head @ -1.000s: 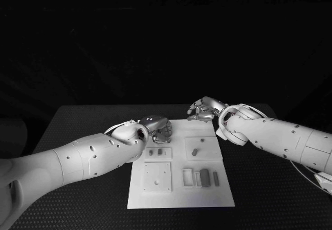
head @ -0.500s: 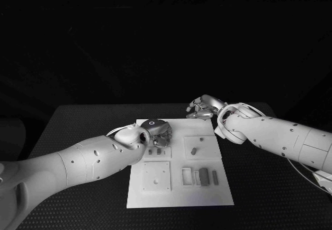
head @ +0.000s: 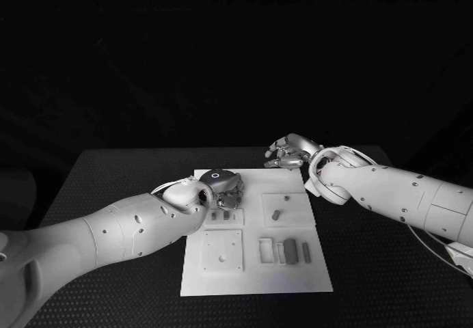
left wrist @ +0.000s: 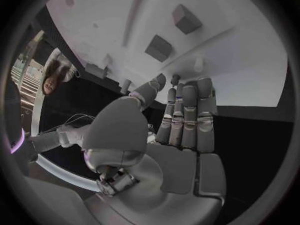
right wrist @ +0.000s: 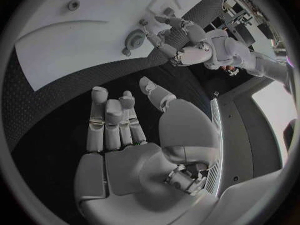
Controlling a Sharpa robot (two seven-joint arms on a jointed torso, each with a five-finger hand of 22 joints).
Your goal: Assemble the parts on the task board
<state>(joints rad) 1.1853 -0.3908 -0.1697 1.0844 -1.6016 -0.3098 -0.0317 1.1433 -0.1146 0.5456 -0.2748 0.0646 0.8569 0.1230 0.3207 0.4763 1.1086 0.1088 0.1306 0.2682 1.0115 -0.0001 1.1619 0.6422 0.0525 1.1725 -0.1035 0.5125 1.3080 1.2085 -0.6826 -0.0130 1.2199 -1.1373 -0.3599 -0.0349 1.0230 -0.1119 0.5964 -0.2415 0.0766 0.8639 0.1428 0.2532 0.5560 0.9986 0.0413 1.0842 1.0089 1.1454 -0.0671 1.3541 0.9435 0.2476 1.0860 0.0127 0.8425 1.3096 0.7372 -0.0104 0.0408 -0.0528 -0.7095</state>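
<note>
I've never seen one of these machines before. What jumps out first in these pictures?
Two big white arms reach in from either side over a black table. Between them lies the white task board, with small grey parts in its recesses. The left hand hovers low over the board's far left area, while the right hand, open and holding nothing, sits at the board's far right corner.
</note>
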